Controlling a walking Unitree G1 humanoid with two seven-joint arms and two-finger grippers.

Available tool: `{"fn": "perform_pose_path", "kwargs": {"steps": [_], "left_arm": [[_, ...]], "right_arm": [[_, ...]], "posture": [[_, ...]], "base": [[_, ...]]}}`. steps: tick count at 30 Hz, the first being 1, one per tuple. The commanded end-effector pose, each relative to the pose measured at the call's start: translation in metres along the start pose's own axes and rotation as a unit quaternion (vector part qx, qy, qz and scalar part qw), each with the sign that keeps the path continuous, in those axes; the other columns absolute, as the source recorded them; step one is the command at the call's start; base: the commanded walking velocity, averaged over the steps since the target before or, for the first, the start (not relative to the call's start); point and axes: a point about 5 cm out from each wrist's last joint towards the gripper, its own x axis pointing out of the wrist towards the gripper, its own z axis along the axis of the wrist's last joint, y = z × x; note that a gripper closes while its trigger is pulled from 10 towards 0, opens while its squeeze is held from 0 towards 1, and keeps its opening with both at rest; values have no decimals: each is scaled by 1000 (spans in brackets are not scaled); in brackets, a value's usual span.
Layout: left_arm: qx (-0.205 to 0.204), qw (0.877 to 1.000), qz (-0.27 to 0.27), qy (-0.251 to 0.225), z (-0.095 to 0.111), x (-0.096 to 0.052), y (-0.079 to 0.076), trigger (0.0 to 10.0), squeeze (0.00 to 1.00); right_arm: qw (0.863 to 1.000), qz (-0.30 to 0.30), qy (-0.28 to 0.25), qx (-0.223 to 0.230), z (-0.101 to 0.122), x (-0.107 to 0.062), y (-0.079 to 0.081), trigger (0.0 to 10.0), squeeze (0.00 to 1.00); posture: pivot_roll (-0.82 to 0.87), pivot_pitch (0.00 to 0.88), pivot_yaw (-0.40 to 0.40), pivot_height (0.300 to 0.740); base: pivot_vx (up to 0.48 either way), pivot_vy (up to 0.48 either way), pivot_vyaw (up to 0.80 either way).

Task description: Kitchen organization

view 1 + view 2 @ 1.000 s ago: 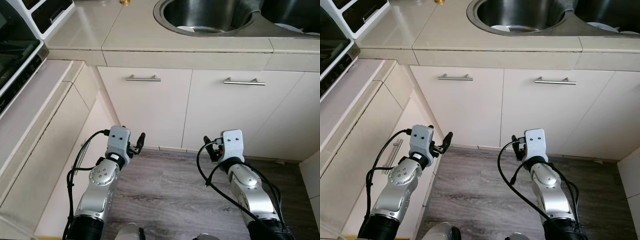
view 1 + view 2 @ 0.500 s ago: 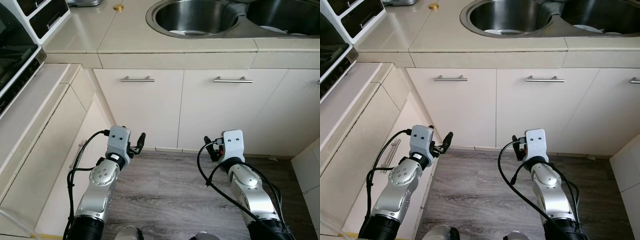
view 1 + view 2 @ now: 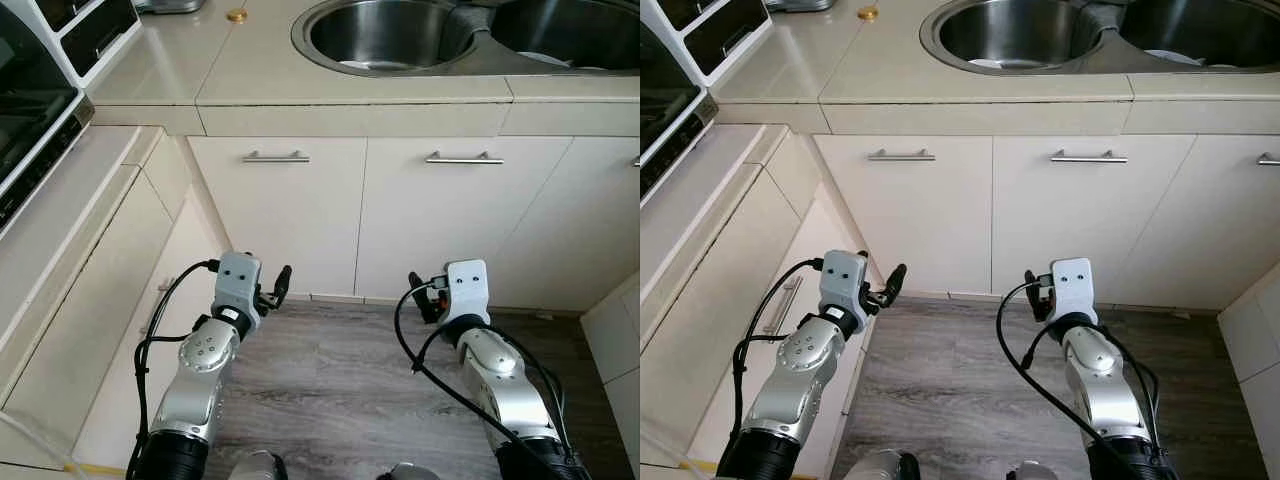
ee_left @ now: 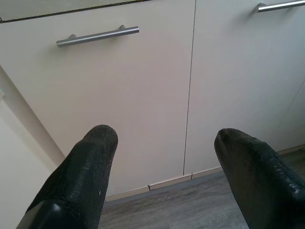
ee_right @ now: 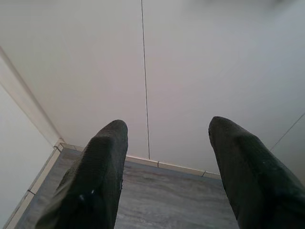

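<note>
Far left, a white appliance with a dark glass front [image 3: 35, 95] sits on the cream countertop [image 3: 160, 70], and a small round gold-coloured cap [image 3: 236, 15] lies on that counter near the back. Below runs a row of cream cabinet doors: the left door with its brushed-metal bar handle [image 3: 276, 156], then the next door with a matching bar handle [image 3: 464, 157]. Above them the stainless steel double sink [image 3: 395, 30] is set into the counter, with something pale lying in the bottom of its left basin, too little of it on show to name.

Down low, the left gripper [image 4: 164, 171] hangs over the grey wood-look floor [image 3: 340, 370], just in front of the cabinet doors, its two black fingers [image 4: 83, 167] spread wide apart and holding nothing. To its right, the right gripper [image 5: 167, 167] is at the same height, also pointed at the doors near the plinth, its black fingers [image 5: 102, 167] likewise parted wide and empty. Neither gripper touches a door or a handle.
</note>
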Motion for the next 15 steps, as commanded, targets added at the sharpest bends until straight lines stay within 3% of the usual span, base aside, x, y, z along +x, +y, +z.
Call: {"fn": "perform_pose_path", "kwargs": {"steps": [1, 9, 15], "left_arm": [[-5, 1000, -1, 5, -3, -2, 0, 10000, 0], [-5, 1000, -1, 7, -3, -2, 0, 10000, 0], [-5, 1000, -1, 8, -4, -2, 0, 10000, 0]], "right_arm": [[1000, -1, -2, 11, -2, -2, 0, 10000, 0], [1000, -3, -5, 14, -2, -2, 0, 10000, 0], [1000, -3, -4, 15, -2, -2, -1, 10000, 0]], "posture": [[-90, 82, 46, 740], [-88, 80, 46, 740], [-89, 79, 48, 740]], "base": [[0, 0, 0], [0, 0, 0], [0, 0, -708]]}}
